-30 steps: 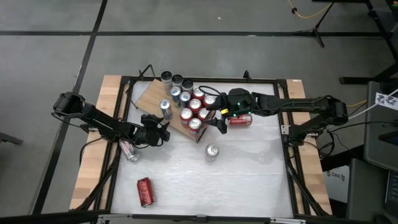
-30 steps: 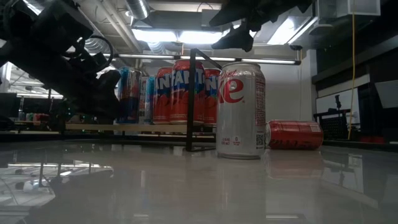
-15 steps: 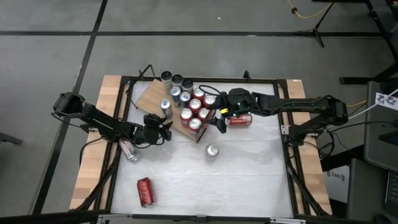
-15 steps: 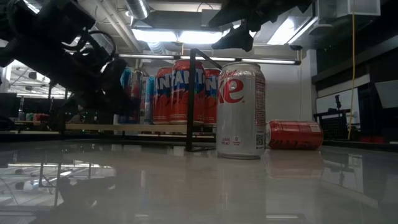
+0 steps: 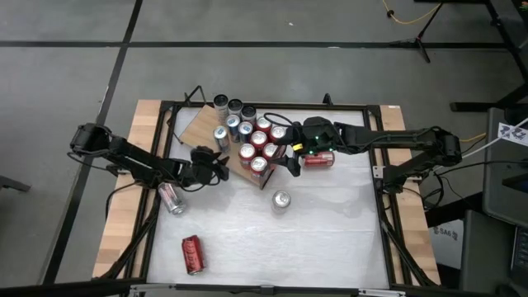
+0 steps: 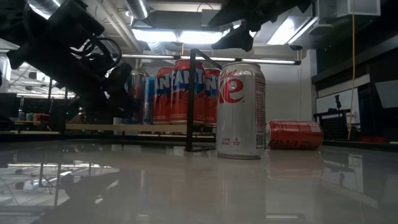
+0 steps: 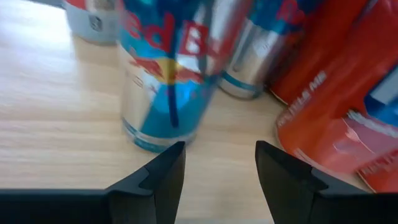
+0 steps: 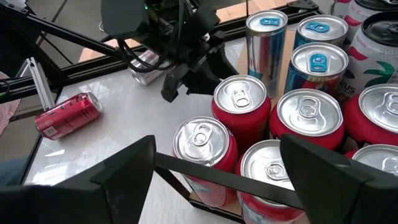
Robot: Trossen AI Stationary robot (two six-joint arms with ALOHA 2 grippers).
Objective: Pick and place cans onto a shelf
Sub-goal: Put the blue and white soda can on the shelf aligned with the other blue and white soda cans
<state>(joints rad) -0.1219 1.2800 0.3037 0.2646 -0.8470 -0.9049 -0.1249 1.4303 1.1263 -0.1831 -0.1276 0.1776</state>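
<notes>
The shelf (image 5: 200, 125) is a light wooden board at the table's far left. Several cans stand on it, mostly red (image 5: 258, 139), some slim blue-and-silver. One slim blue-and-silver can (image 7: 168, 74) (image 5: 221, 136) stands upright on its base at the shelf's near-left side. My left gripper (image 7: 217, 152) (image 5: 218, 163) is open just on its near side, fingers level with the can's foot and nothing between them. My right gripper (image 8: 217, 146) (image 5: 290, 161) hovers open above the red cans at the shelf's near corner. My left gripper comes at the slim can low and slanting down from the table's near-left. Its fingertips (image 7: 174, 155) end right at the can's foot (image 7: 152, 140). I cannot tell whether they touch it.
A silver can (image 5: 281, 200) (image 6: 240, 109) stands on the white table near the middle. A red can (image 5: 318, 158) lies under my right arm. Another red can (image 5: 191, 253) lies near the front left, and a pale can (image 5: 171, 199) lies at the left edge. The shelf's black frame (image 6: 189, 99) stands at its near end.
My left gripper has moved toward the table's far right, closer to the slim can on the shelf, and has risen and rolled a little. Its fingers have kept the same gap. The slim can now stands slightly farther onto the shelf.
</notes>
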